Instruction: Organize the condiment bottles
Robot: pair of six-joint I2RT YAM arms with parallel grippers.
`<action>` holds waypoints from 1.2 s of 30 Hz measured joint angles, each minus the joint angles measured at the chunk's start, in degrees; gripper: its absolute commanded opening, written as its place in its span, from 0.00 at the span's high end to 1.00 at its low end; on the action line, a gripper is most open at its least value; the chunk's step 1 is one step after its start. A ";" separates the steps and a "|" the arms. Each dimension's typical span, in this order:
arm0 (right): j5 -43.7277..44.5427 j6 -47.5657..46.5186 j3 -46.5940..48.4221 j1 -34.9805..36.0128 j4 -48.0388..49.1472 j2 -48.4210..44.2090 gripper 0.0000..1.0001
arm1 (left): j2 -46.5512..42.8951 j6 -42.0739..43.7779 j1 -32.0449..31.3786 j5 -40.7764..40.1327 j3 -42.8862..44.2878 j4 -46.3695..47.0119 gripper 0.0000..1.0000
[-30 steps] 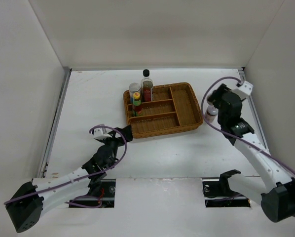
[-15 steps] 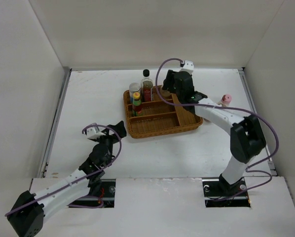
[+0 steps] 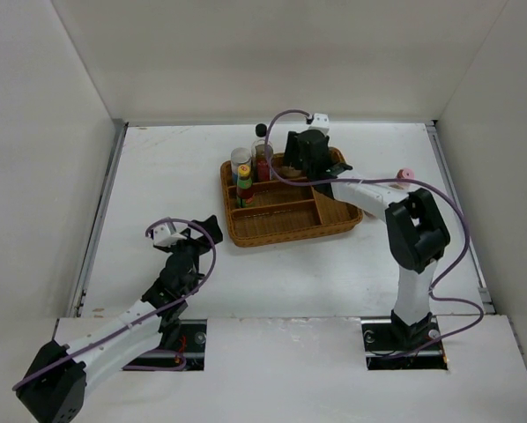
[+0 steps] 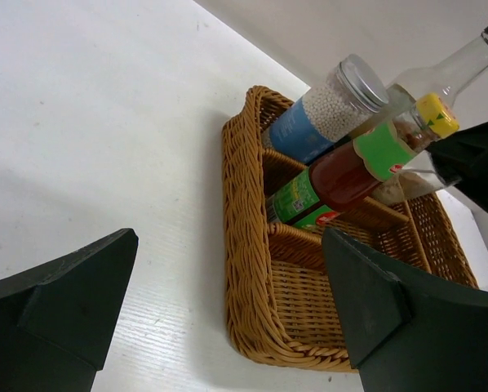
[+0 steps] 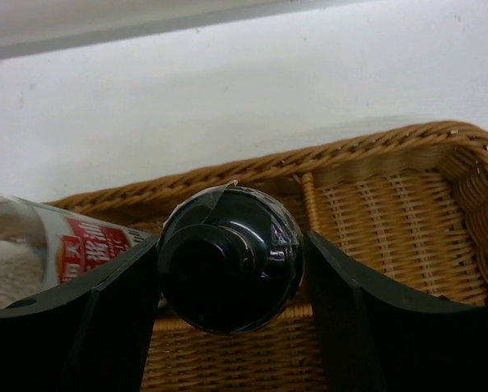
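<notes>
**Holding the shaker over the tray's back compartment**

Gripping from both sides, the right pincer (image 5: 230, 245) has its two fingers pressed against the dark-capped shaker (image 5: 228, 263), whose glossy black top fills the gap between them. The shaker hangs above the back of the wicker tray (image 3: 290, 236), next to the bottles already standing in it. The left pincer (image 4: 228, 237) is spread wide with nothing in it, low over the worktop (image 3: 158, 176), just off the tray's near left corner.

Three bottles crowd the tray's left end: a white-lidded jar (image 4: 334, 110), a yellow-capped red sauce bottle (image 4: 342, 171) and a tall black-capped bottle (image 4: 452, 69). The pink-capped bottle (image 3: 404, 175) stands on the worktop, right of the tray. A second white-lidded jar cannot be made out.

The shaker is probably light, rigid and slick. Its rounded shiny cap offers poor purchase, so a hold on the body just under the cap would likely be safer. It should be set down gently and upright, since the neighbouring glass is close enough to knock. The pink-capped bottle looks small and easy to tip. It would be best taken across its body, below the cap.
</notes>
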 measured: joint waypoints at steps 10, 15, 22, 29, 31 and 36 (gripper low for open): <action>0.13 -0.52 -2.99 0.00 1.99 1.46 0.18 | 0.13 -0.02 0.61 1.90 0.00 0.07 0.00; -0.33 -0.57 -4.72 0.00 2.60 -1.05 0.15 | 0.35 -0.02 0.61 2.19 0.00 0.07 0.00; -1.03 -0.26 -15.76 -0.74 2.14 -18.71 0.12 | 0.00 -0.02 0.98 2.47 0.00 0.07 0.00; 4.13 -0.37 -33.73 -9.27 1.31 -41.53 0.00 | 0.35 -0.02 1.33 2.51 0.00 0.15 0.00; 7.30 -0.39 -37.03 -11.65 -0.33 -43.67 0.00 | 0.92 -0.04 1.36 2.54 0.00 0.22 0.00; 10.49 -0.37 -39.43 -14.78 -4.74 -39.34 0.00 | 2.99 -0.02 1.07 2.67 0.00 0.87 0.00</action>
